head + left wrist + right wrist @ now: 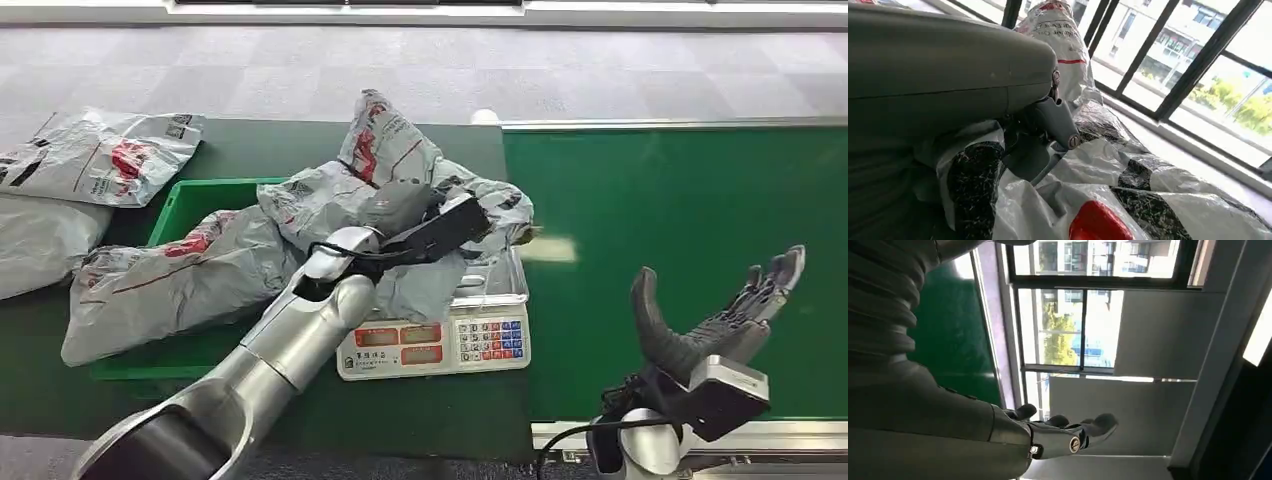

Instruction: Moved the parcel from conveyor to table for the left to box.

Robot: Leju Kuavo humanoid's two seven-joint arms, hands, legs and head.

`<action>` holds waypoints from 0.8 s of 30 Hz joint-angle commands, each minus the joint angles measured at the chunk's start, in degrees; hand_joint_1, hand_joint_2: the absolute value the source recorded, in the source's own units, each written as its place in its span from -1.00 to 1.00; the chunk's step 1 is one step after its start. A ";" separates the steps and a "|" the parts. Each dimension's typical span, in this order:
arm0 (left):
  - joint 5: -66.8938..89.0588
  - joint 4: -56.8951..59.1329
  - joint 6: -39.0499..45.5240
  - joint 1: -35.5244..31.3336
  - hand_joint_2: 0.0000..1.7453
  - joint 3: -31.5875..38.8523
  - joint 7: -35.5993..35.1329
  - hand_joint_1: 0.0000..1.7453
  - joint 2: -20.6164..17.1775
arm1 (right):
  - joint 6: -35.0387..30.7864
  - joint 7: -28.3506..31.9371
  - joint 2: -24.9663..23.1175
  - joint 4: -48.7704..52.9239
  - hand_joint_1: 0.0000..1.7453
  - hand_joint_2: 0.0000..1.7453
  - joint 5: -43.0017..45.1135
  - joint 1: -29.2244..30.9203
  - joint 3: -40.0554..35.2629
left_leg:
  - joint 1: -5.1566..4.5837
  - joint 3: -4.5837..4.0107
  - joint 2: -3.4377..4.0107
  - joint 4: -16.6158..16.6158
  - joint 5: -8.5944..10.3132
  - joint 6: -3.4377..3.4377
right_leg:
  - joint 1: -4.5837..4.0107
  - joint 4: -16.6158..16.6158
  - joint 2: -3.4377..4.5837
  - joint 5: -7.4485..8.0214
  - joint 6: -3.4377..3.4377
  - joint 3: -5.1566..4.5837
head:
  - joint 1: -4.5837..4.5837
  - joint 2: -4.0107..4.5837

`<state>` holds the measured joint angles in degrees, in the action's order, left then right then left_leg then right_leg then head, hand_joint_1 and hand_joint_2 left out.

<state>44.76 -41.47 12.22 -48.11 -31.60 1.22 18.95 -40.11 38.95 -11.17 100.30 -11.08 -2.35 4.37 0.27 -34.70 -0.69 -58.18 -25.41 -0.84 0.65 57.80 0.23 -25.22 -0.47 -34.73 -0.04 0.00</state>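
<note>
Right hand (722, 320) over green conveyor (680, 230) — fingers spread, holding nothing. Left hand (440, 228) grips grey parcel (400, 195) above scale (440, 345).

**Parcel on the scale, bin to its left**

A parcel (400, 195) lay on the scale (440, 345), under the left hand (440, 228). Left of the scale sat a bin (185, 205) with a second parcel (170, 280) draped over it. Two more bags (100, 155) lay at the table's far left. The conveyor (680, 260) ran right of the scale, the right hand (715, 320) above its near edge.
</note>
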 commanded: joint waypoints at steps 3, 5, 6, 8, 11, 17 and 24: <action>-2.57 -9.85 0.47 0.60 1.00 5.79 1.37 1.00 -3.08 | 0.11 0.17 0.02 0.99 -1.00 1.00 0.84 -1.24 2.27 | -0.02 0.10 0.16 0.07 -0.03 0.01 | 0.00 -0.05 0.09 0.01 0.03 0.06 | 0.00 0.00; -5.31 -18.09 0.91 2.21 1.00 7.50 2.35 1.00 -4.72 | 0.11 0.79 0.03 1.67 -1.00 1.00 1.59 -2.34 2.82 | -0.01 0.09 0.16 0.08 -0.02 0.00 | 0.00 -0.07 0.09 0.01 0.03 0.05 | 0.00 0.00; -6.23 -21.65 1.18 2.99 1.00 8.00 2.53 1.00 -5.47 | 0.11 1.04 0.02 1.95 -1.00 1.00 1.85 -2.81 2.95 | -0.02 0.05 0.18 0.04 -0.04 0.00 | 0.00 -0.02 0.12 0.00 0.03 -0.01 | 0.00 0.00; -8.19 -28.91 2.94 5.08 1.00 9.08 4.08 1.00 -6.96 | 0.11 1.05 -0.59 3.02 -1.00 1.00 1.75 -3.86 3.49 | -0.01 0.07 0.21 0.07 -0.05 -0.01 | 0.00 -0.04 0.14 -0.01 0.04 0.00 | 0.00 0.00; -8.35 -38.11 9.55 7.65 1.00 10.78 6.98 1.00 -8.64 | 0.11 1.05 -1.60 5.48 -1.00 1.00 1.58 -5.56 4.35 | -0.01 0.11 0.31 0.09 -0.09 -0.01 | 0.00 -0.05 0.23 -0.01 0.05 0.01 | 0.00 0.00; 5.36 -47.07 27.69 11.68 1.00 17.52 9.23 1.00 -11.32 | 0.11 1.05 -2.43 4.82 -1.00 1.00 1.05 -6.36 3.43 | -0.01 0.06 0.26 0.12 -0.10 -0.06 | 0.00 -0.03 0.22 -0.07 0.07 -0.06 | 0.00 0.00; 31.06 -25.13 13.92 10.10 1.00 28.16 -14.85 1.00 -14.25 | 0.11 -0.08 -0.62 0.88 -1.00 1.00 1.06 -3.55 1.35 | 0.01 0.34 0.35 0.23 -0.16 -0.14 | -0.02 -0.11 0.28 -0.08 0.12 0.20 | 0.02 0.00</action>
<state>58.69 -84.50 34.98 -36.34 -16.47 5.19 10.49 -40.11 40.24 -12.11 105.57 -10.19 -8.83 6.36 0.29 -34.64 -0.61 -58.09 -25.54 -0.96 0.63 57.80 0.27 -25.37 -0.38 -34.74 -0.02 0.00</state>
